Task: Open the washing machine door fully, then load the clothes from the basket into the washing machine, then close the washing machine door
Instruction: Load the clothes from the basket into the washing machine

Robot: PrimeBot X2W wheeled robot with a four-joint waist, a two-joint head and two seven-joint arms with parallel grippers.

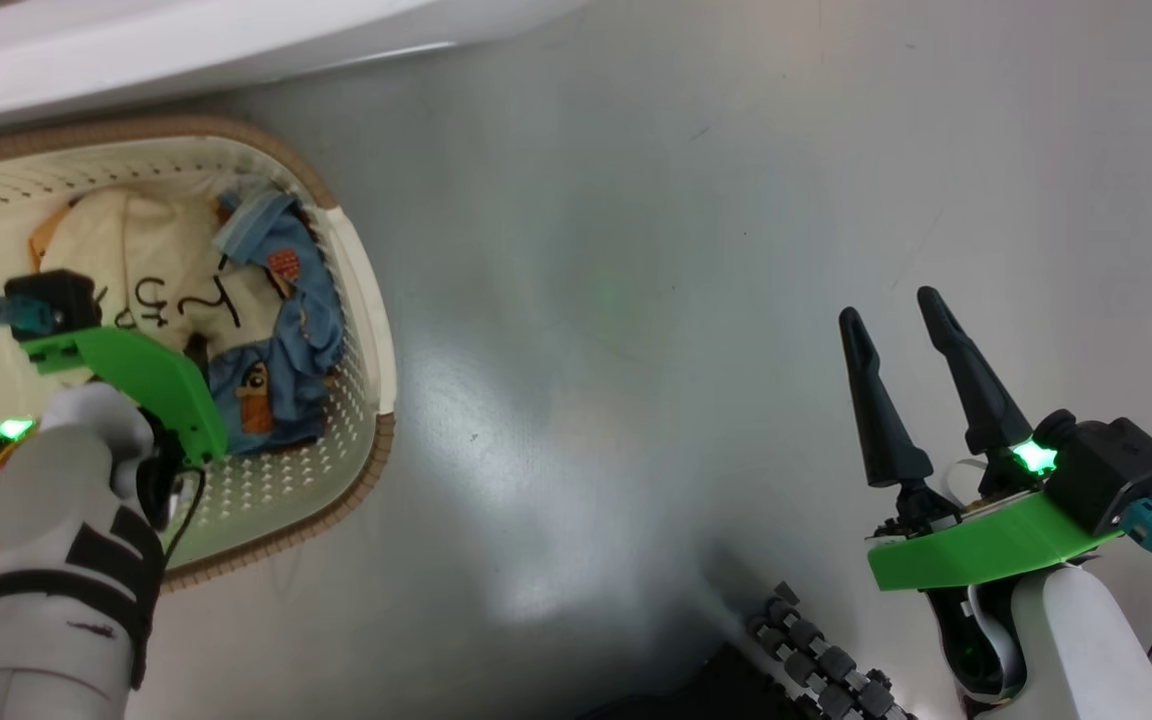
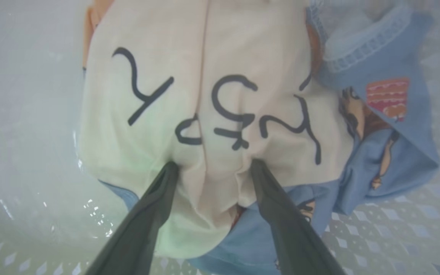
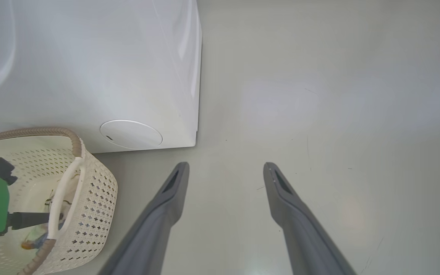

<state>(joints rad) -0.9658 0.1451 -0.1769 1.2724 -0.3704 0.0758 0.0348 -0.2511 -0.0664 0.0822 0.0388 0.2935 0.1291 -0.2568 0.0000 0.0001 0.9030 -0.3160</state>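
- Clothes (image 1: pixel 176 270) sat piled in the basket (image 1: pixel 364 300), with a cream top with black scribbles lying over the blue printed stuff.
- Basket was on the floor (image 1: pixel 636 300), right beside the white washing machine (image 3: pixel 90 57).
- Left end effector (image 2: pixel 212 168) was inside the basket, fingers spread, tips touching the cream cloth.
- Right end effector (image 1: pixel 891 305) hung over the floor well apart from the basket, spread wide, holding nothing.

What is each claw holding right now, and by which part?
Nothing is held yet. The open left claw presses its fingertips into the cream-white garment with black scribbles, straddling a fold; the open right claw is empty.
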